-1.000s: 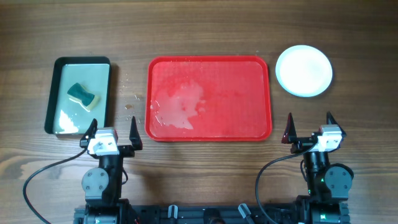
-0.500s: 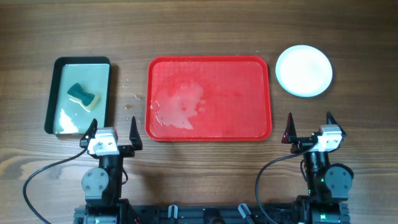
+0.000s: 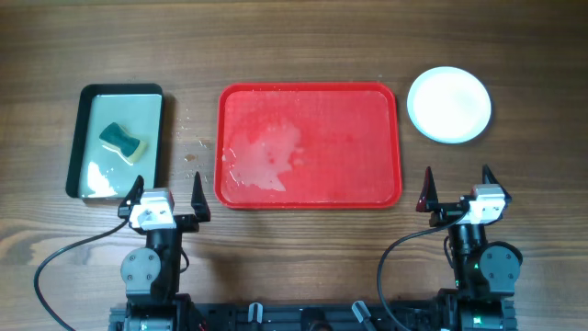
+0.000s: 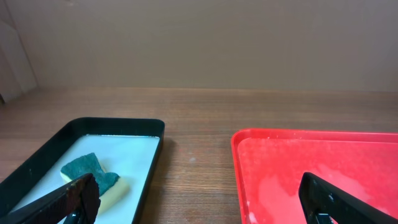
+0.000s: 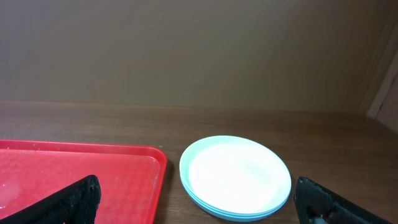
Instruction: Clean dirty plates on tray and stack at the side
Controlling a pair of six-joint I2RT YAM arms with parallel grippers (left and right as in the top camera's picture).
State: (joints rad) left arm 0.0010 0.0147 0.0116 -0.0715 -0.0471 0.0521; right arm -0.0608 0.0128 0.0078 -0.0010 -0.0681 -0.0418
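You are likely looking at a finished job: the plates are sitting stacked beside the empty tray, left gripper and right gripper are idling, fingers spread

No change is recorded between the earlier overhead views and now; nothing is seen displaced.

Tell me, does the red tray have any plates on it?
Empty of plates: the red tray holds only a wet smear; the plates sit stacked beside it.
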